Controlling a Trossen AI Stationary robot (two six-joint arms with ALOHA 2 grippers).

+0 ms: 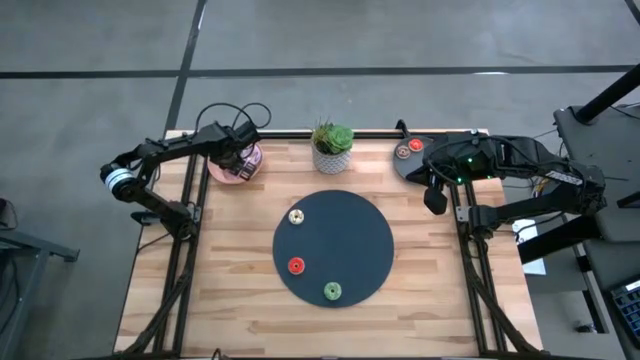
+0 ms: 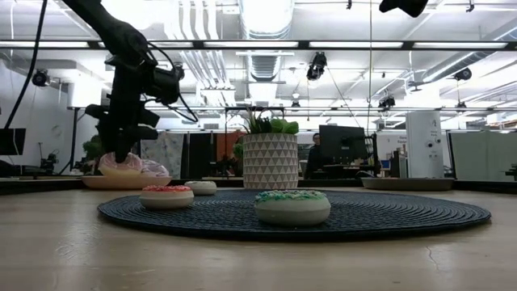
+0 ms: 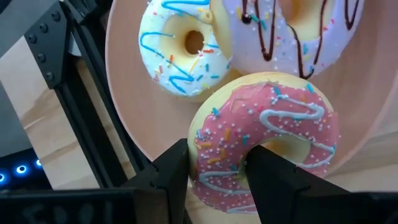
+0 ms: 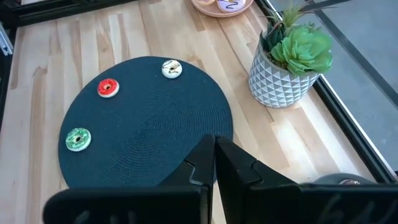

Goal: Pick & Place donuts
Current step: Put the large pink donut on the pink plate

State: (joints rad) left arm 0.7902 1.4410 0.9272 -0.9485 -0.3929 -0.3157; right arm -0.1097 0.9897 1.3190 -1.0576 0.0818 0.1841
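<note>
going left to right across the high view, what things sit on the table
pink plate with the left claw over it → cream donut and red donut → green donut, potted plant → grey plate

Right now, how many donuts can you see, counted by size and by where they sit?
Large frosted donuts on the pink plate: 3 (pink donut, purple donut, white donut)
Small donuts on the dark round mat: 3 (cream donut, red donut, green donut)
Small donuts on the grey plate: 2 showing (brown donut, second red donut); the right arm hides part of it
Total: 8 in view
</note>
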